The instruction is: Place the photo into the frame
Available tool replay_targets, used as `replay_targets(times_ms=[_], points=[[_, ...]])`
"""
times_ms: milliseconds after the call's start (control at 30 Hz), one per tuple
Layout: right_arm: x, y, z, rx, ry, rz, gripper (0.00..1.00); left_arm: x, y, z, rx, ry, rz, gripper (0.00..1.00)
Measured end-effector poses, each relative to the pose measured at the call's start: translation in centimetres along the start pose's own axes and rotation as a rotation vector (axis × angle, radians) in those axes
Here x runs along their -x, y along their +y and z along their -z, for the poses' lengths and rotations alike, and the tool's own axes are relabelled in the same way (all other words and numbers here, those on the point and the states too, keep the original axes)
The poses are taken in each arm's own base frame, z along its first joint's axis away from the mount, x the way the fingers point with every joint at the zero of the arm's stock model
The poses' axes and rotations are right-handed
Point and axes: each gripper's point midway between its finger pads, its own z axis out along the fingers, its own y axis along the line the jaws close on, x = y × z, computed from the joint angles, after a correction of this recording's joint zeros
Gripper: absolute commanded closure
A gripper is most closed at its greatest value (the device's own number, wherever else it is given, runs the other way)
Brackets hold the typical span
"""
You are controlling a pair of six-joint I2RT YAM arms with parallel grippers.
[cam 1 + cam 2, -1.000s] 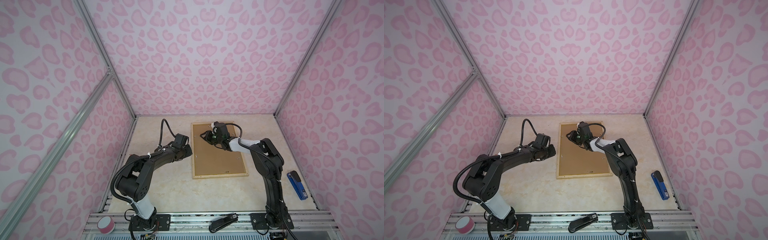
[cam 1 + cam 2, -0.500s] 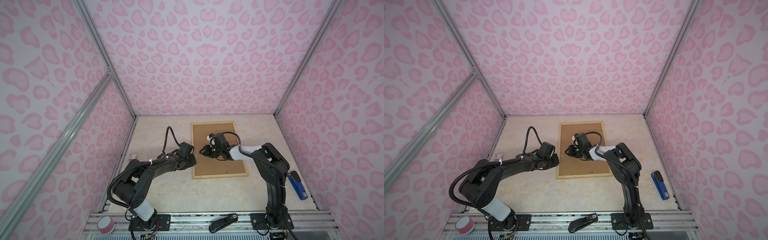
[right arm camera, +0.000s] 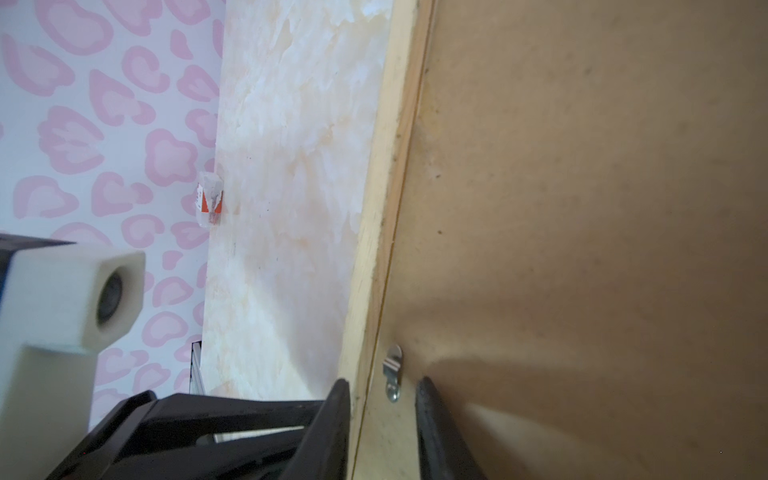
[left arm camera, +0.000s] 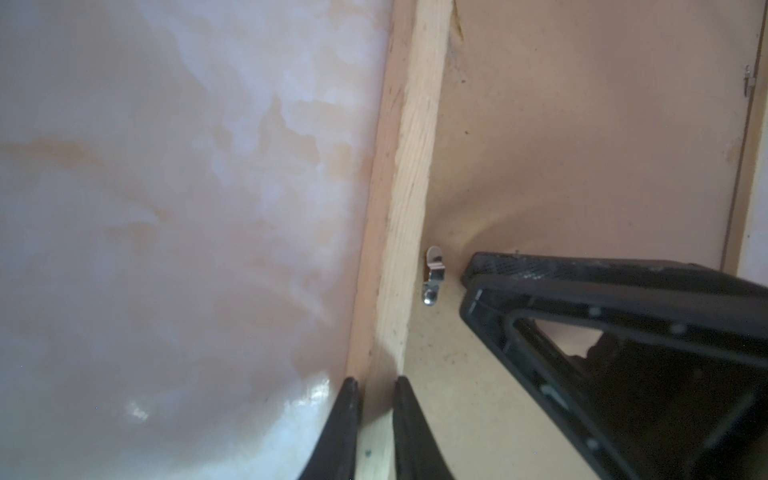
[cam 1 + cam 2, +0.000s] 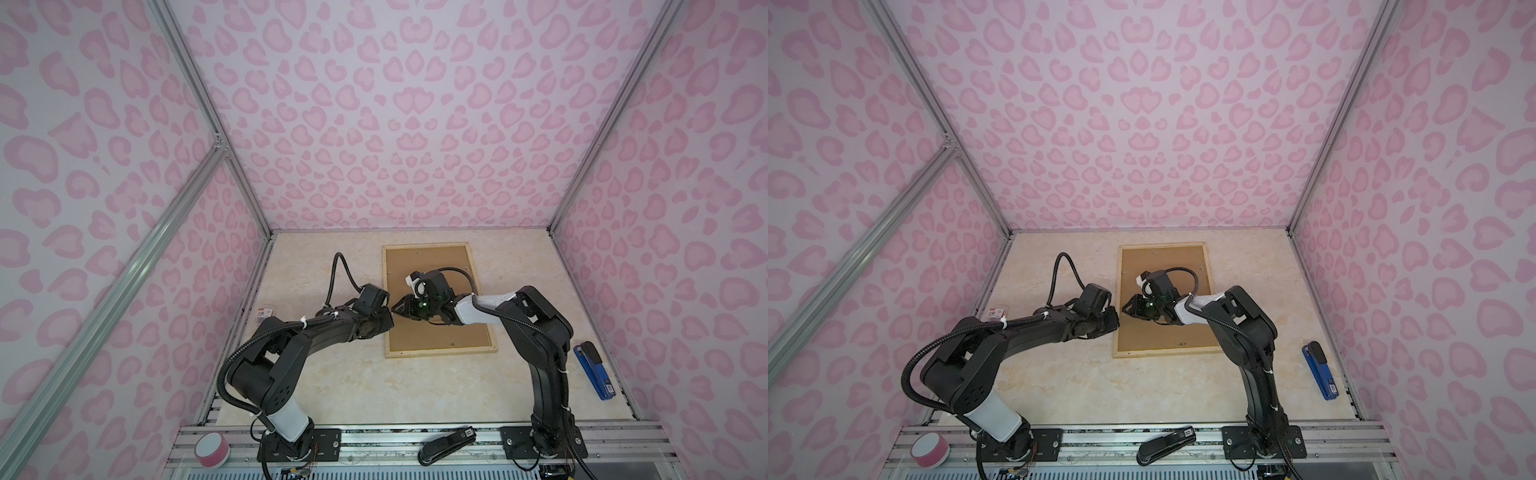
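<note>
Frame (image 4: 409, 166) rail within low left gripper (image 4: 375, 381)

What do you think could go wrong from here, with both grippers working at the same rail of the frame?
The right gripper brackets the small metal clip; it might slip off or scrape the backing board. The left gripper pinches only one rail of the frame, so the frame may shift. The grippers sit close together and could collide.
</note>
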Motion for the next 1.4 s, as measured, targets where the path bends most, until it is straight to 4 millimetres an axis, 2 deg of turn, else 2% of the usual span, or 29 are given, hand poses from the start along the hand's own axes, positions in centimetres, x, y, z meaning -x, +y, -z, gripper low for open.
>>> replay_targets(times_ms=[600, 900, 1400], points=[[-0.5, 1.2, -1.2, 0.127, 0.056, -0.013, 0.68, 0.1, 0.0, 0.0, 0.002, -0.006, 0.0, 0.83], [-0.5, 1.6, -1.6, 0.172, 0.09, 0.034, 0.68, 0.3, 0.3, 0.1, 0.02, -0.014, 0.0, 0.84], [0.6, 0.6, -1.2, 0.213, 0.114, 0.018, 0.66, 0.4, 0.4, 0.0, 0.027, -0.018, -0.007, 0.85]])
